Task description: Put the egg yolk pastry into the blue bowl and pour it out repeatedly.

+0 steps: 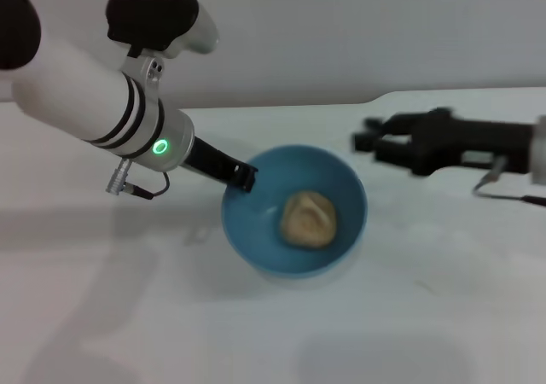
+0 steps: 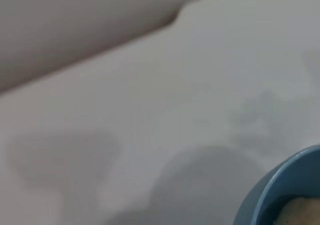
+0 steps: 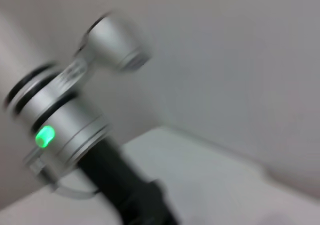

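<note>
The glossy blue bowl (image 1: 256,239) is in the middle of the white table, its opening tipped toward me. The pale tan egg yolk pastry (image 1: 309,218) lies inside it. My left gripper (image 1: 241,176) reaches in from the left and is shut on the bowl's left rim. In the left wrist view only a section of the blue bowl's rim (image 2: 272,190) and a bit of the pastry (image 2: 302,212) show. My right gripper (image 1: 368,140) hangs behind and to the right of the bowl, open and holding nothing.
The white table (image 1: 128,316) ends at a pale wall behind. The right wrist view shows the left arm's silver wrist with its green light (image 3: 45,136) and the black gripper body (image 3: 135,195). A thin cable (image 1: 512,198) hangs under the right arm.
</note>
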You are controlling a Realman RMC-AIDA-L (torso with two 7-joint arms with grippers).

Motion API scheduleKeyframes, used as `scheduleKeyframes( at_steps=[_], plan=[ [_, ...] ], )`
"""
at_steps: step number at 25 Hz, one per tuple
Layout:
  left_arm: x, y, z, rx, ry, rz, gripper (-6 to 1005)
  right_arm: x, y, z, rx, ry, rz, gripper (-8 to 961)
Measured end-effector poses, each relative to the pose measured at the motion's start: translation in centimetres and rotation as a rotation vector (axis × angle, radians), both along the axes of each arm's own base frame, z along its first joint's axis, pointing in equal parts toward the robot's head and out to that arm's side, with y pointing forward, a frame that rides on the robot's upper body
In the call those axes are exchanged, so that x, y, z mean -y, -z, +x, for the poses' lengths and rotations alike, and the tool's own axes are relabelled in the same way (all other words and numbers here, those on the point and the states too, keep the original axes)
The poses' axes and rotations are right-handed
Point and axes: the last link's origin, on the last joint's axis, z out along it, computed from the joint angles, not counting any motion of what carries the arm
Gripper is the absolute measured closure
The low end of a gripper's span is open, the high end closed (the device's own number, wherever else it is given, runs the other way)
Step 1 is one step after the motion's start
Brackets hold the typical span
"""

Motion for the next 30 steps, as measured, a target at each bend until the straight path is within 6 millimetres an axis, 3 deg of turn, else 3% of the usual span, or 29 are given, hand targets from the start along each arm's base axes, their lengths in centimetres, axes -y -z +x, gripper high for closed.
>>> scheduleKeyframes(
  at_steps=[4,8,13,16,20,25,30],
  plan=[
    [-0.5,-0.5,-0.2,0.030,0.073,0.111,982,-0.3,-3.9,3.9,-0.210,0.201,0.220,644],
    [-0.4,-0.9,-0.2,0.056,0.168,0.224,982,1.6,-6.3,8.7,-0.360,0.333,0.444,639],
    [0.2,-0.5,0.0,0.083,0.296,0.352,981,3.7,-6.9,11.9,-0.413,0.432,0.560,634],
    [0.7,0.3,0.3,0.065,0.396,0.408,982,4.7,-7.1,13.3,-0.431,0.485,0.595,631],
    [2.3,2.8,1.1,0.035,0.593,0.461,983,5.4,-6.9,14.3,-0.435,0.523,0.614,626],
    [4.6,5.6,1.7,0.069,0.816,0.531,982,5.6,-6.4,14.7,-0.443,0.555,0.608,621],
    [5.8,6.7,1.5,0.079,0.935,0.576,981,5.6,-5.9,14.7,-0.454,0.567,0.596,615]
  ],
)
